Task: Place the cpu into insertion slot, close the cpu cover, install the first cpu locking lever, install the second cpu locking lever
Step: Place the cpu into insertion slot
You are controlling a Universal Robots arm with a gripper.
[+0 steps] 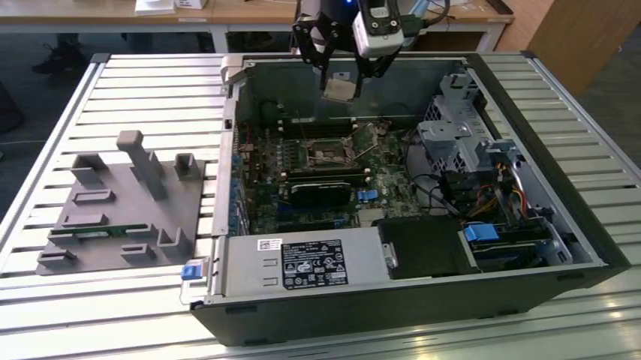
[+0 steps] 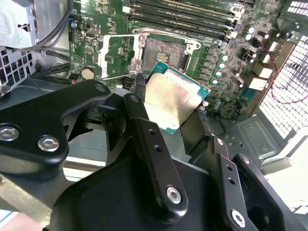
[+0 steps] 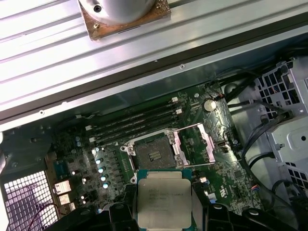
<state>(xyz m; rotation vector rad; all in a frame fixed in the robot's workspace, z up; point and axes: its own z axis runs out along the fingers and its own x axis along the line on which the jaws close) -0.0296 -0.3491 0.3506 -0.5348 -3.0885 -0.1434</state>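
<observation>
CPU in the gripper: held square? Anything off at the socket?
Nothing stands out. The cpu sits squarely in the gripper, above the board. The insertion slot is empty and the cpu cover is swung open beside it.

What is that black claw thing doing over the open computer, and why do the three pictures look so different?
That is a robot arm. The black tool at its end works like pinching fingers. One picture comes from a camera standing off to the side. It shows an open computer case lying on a slatted metal table, with a grey plastic holder next to it. The other two pictures come from cameras riding on the arm, looking down into the computer. The tool is pinching a small square silvery chip, the cpu, and holds it in the air above the green board. Below is the insertion slot, a dark square socket with nothing in it. Its thin metal lid, the cpu cover, is flipped open beside it.
</observation>
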